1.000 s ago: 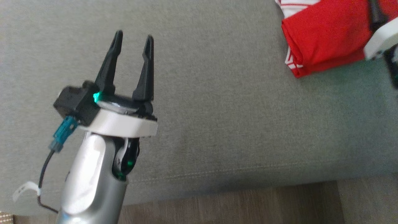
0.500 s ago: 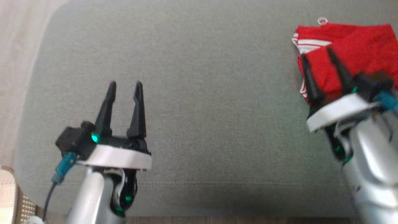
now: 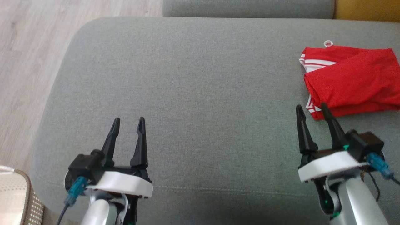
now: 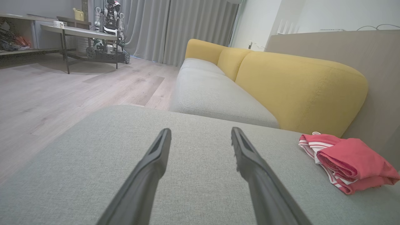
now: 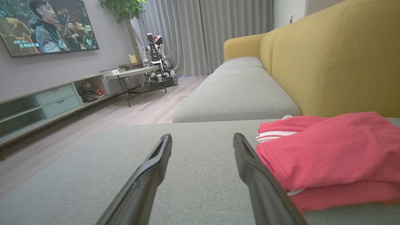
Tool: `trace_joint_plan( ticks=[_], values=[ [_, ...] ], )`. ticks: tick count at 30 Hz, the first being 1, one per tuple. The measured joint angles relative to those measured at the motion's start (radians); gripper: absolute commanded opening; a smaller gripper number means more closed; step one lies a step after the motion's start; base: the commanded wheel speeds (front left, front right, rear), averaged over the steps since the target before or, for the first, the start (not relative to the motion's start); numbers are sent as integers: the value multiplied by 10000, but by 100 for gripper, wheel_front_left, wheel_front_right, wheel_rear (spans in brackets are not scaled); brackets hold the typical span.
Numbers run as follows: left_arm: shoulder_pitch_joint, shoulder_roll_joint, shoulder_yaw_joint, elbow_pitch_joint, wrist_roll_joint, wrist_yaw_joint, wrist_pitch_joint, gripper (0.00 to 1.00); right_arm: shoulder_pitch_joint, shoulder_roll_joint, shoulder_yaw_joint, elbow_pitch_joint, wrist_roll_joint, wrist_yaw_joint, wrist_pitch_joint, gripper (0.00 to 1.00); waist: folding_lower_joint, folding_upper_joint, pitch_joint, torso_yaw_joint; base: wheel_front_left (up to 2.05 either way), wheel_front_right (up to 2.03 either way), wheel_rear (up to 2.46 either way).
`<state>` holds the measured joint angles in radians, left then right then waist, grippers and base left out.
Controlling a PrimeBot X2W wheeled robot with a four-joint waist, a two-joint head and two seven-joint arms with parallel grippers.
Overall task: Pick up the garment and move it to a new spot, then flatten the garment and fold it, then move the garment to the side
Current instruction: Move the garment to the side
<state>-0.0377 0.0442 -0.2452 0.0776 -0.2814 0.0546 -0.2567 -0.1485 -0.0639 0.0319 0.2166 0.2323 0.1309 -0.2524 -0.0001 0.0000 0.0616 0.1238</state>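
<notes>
The garment (image 3: pixel 350 79) is red with white stripes at its edge, folded into a compact pile on the right side of the grey sofa seat (image 3: pixel 200 93). It shows at the right in the left wrist view as the same garment (image 4: pixel 347 162) and close up in the right wrist view (image 5: pixel 328 153). My right gripper (image 3: pixel 311 107) is open, its fingertips just short of the garment's near left corner, holding nothing. My left gripper (image 3: pixel 128 119) is open over bare cushion at the lower left, far from the garment. In the wrist views both the left gripper (image 4: pixel 200 132) and the right gripper (image 5: pixel 201 137) stand open and empty.
The yellow sofa backrest (image 4: pixel 297 87) rises behind the garment. A second grey seat cushion (image 4: pixel 212 93) continues beyond. Wood floor (image 3: pixel 28 62) lies off the seat's left edge, with a woven basket (image 3: pixel 15 197) at the lower left. A low table and another robot (image 5: pixel 156 68) stand far off.
The head camera has swung, so the whole picture shifted. The right gripper has pulled back off the garment, which now lies free on the seat. Both grippers stay open.
</notes>
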Motion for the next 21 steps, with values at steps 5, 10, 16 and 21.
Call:
trace_joint_plan(
  ticks=[5, 10, 16, 21],
  values=[
    [174, 4, 8, 6, 209, 46, 0, 100, 440, 50, 6, -198, -230, 0, 0, 100, 0, 0, -195, -26, 0, 0, 0],
    [298, 4, 8, -25, 249, 173, 0, 100, 459, 73, 23, -362, -178, 0, 0, 100, 0, 0, -257, -76, 0, 0, 0],
    [298, 4, 12, -73, 249, 219, 0, 100, 459, 77, -4, -420, -113, 0, 0, 100, 0, 0, -249, -118, 0, 0, 0],
    [297, 4, 15, -75, 249, 247, 0, 100, 460, 79, -102, -529, -92, 0, 0, 100, 0, 0, -239, -183, 0, 0, 0]
  ],
)
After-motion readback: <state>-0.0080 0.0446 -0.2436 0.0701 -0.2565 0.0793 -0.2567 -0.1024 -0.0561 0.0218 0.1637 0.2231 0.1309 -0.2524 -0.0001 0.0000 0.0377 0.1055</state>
